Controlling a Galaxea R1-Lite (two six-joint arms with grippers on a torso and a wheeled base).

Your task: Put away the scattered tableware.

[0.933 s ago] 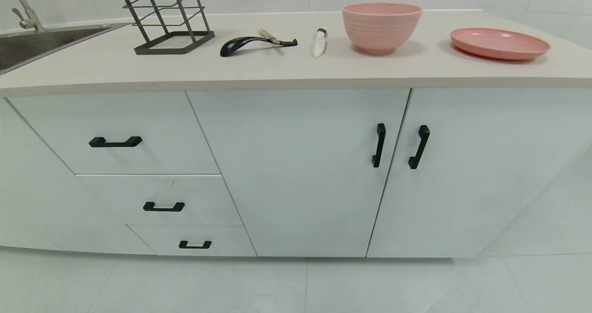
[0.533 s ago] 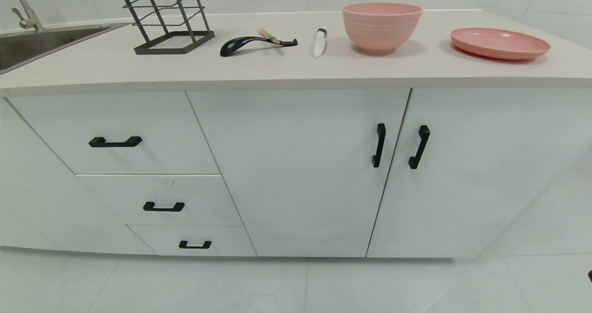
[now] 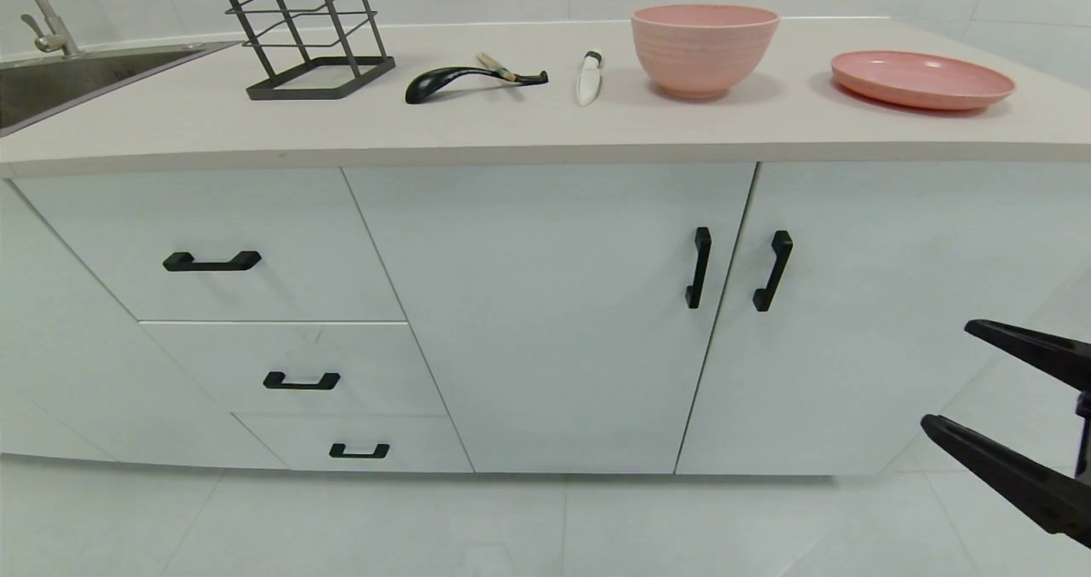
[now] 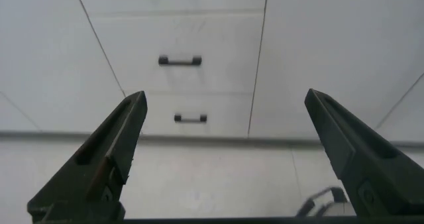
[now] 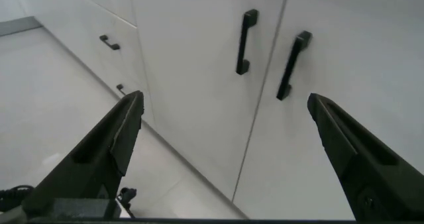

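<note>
left gripper (image 4: 225, 95) fingers released, facing white drawers (image 4: 199, 35) | black curved spoon (image 3: 443, 80), white utensil (image 3: 588, 78) (maybe a knife), pink ribbed bowl (image 3: 704, 49) across the surface's (image 3: 511, 129) middle | pink flat plate (image 3: 922, 78) at right end | right gripper (image 3: 946, 375) fingers spread, empty, below surface; should clear front edge first

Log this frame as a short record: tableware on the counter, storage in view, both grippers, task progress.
Tableware: pink bowl, pink plate, black spoon, chopsticks, white utensil, all loose on the counter
Storage: wire rack beside the sink; three drawers and two cabinet doors below, all shut
left gripper: open, empty, facing the drawers
right gripper: open, empty, low before the doors
Progress: nothing put away yet
</note>
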